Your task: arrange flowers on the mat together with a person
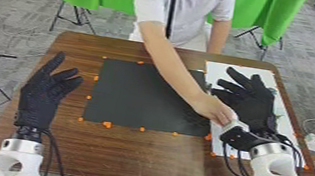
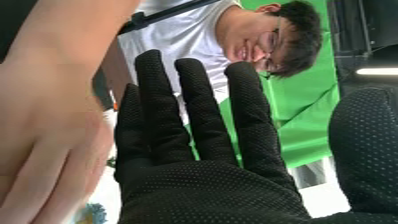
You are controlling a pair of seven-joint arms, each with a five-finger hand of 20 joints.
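The robot's right hand (image 1: 253,106), in a black dotted glove, is open, its fingers straight and slightly spread, the thumb well apart from them. A person's bare hand (image 2: 53,145) is close beside the right hand (image 2: 213,192), on the side away from the thumb. Near it is a small bluish thing (image 2: 91,212), possibly a flower. Beyond are a white shirt (image 2: 169,40) and green cloth (image 2: 298,100).
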